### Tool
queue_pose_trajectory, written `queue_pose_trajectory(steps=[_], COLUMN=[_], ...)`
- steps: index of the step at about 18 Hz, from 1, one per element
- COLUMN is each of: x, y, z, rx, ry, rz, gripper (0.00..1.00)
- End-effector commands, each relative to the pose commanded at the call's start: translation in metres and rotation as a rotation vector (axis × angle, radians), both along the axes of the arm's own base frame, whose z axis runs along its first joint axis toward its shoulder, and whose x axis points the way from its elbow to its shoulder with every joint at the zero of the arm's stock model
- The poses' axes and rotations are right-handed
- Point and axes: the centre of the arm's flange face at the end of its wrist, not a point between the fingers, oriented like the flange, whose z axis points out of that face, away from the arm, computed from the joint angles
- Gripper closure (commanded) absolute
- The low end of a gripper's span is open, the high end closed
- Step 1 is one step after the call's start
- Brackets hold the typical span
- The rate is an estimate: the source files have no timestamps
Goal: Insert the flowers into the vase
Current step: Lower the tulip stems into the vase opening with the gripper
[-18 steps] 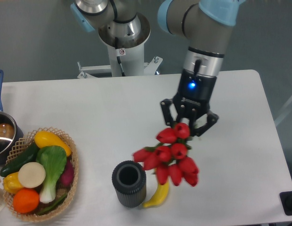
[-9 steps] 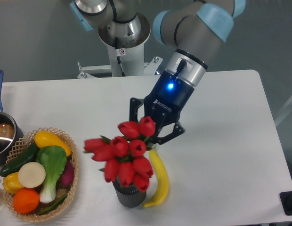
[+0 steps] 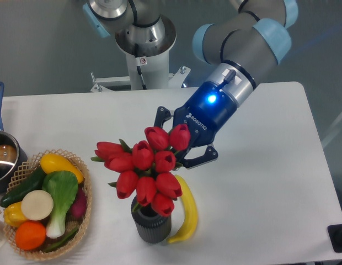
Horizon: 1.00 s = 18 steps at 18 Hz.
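Red tulips hide the vase's (image 3: 151, 225) mouth: the flowers (image 3: 145, 169) hang directly over the ribbed grey cylinder on the white worktop (image 3: 270, 182), their stems largely hidden behind the buds. The tool (image 3: 182, 148), marked ROBOTIQ beneath a blue light, pinches the bunch at its upper right, fingertips buried among blooms. A banana (image 3: 187, 210) lies just beside the vase; a pot (image 3: 2, 157) is cut off at left.
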Motion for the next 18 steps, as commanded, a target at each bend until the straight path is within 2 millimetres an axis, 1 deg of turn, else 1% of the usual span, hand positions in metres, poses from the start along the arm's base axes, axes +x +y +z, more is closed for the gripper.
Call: queue_pose_trajectory(steps=[1,3,4,8,11,12,14,16,18], x=[0.0,0.009,0.013,0.017,0.018,0.016,0.006,0.001,0.007], y=[0.004,0.02,0.023,0.027,0.028,0.029,0.035,0.041,0.047], z=[-0.002,-0.005,-0.005,-0.006,-0.006,-0.009,-0.018,-0.026,-0.03], rx=[0.0,0.003,0.005,0.017,0.018,0.016,0.012,0.008,0.003], ry=[0.0,-0.005,-0.007,-0.017,-0.018,-0.021,-0.025,-0.032,-0.038], rz=[-0.007,-0.037,-0.046,-0.064,-0.066,-0.066,-0.066,-0.069,-0.08], gripper=[1.0,1.0,1.0,1.0,1.0,1.0,1.0,1.0,1.0])
